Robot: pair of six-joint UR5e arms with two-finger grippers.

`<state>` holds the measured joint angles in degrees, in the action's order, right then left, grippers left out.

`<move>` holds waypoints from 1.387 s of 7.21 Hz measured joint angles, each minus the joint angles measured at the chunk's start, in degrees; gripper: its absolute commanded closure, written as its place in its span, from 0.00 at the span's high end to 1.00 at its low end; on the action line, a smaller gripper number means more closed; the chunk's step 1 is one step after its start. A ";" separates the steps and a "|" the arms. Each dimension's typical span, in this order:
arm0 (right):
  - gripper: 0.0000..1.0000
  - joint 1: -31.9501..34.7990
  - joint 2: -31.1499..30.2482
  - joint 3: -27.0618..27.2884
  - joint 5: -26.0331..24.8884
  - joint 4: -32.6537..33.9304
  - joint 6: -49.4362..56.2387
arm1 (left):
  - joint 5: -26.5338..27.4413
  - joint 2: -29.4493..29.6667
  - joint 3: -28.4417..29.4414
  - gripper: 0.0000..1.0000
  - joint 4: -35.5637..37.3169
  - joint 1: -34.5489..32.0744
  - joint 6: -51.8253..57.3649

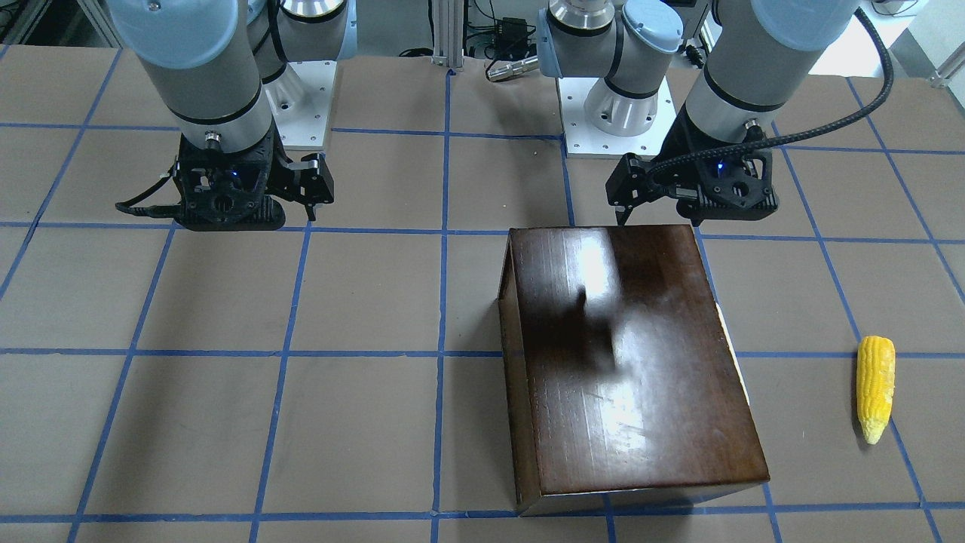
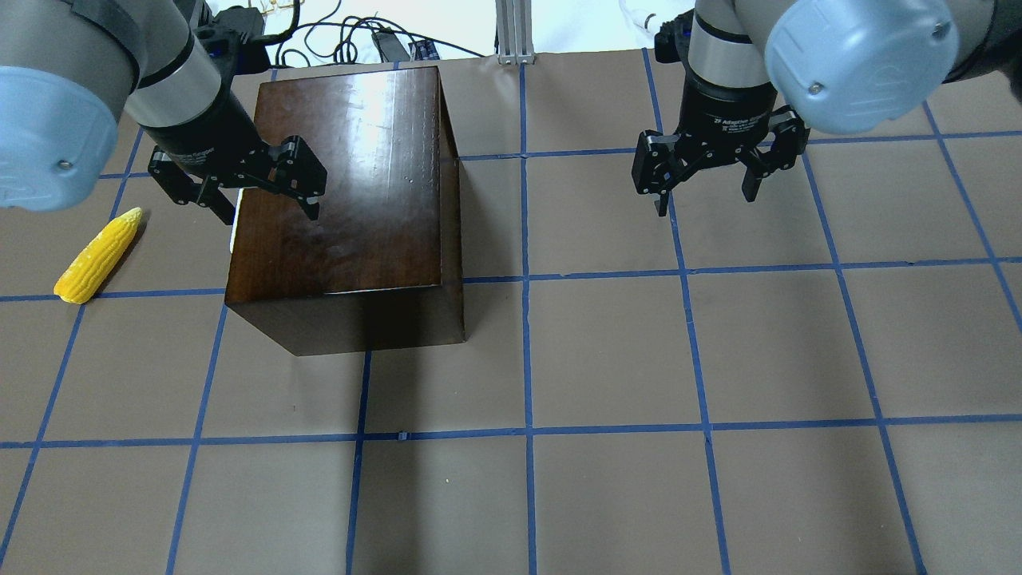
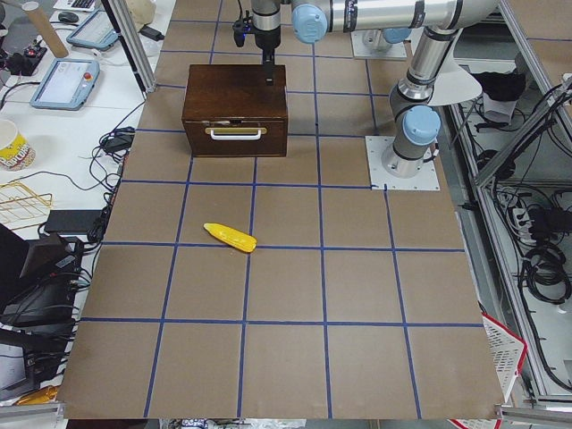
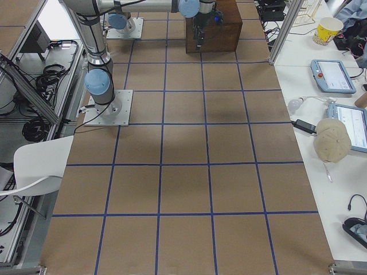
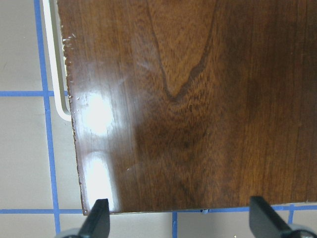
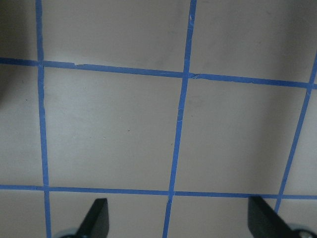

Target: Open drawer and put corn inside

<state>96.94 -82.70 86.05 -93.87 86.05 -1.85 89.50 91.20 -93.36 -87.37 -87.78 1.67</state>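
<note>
The glossy dark-brown box (image 2: 343, 208) stands on the table's left half. Its drawer is shut; the drawer front (image 3: 236, 134) with a white handle (image 5: 53, 74) faces the robot's left. The yellow corn (image 2: 100, 255) lies on the table to the left of the box, apart from it, and also shows in the front view (image 1: 875, 386). My left gripper (image 2: 267, 209) is open and empty and hovers above the box top near the drawer-side edge. My right gripper (image 2: 707, 200) is open and empty above bare table on the right half.
The table is brown with a blue tape grid (image 2: 527, 431). Arm bases (image 1: 614, 113) stand at the robot's side. Cables and a metal post (image 2: 515, 32) lie beyond the far edge. A desk with tablets and a cup (image 4: 328, 28) stands along the far edge.
</note>
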 measured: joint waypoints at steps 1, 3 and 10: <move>1.00 0.00 0.00 0.00 0.00 0.00 0.00 | -0.02 0.20 -0.07 1.00 0.00 -0.06 0.00; 1.00 0.00 0.00 0.00 0.00 0.00 0.00 | -0.05 0.23 -0.17 1.00 0.00 -0.06 0.00; 1.00 0.00 0.00 0.00 0.00 0.00 0.00 | 0.01 0.24 0.44 1.00 0.51 1.23 0.75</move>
<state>96.94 -82.70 86.05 -93.87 86.04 -1.85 89.51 91.43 -92.92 -86.86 -86.54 2.42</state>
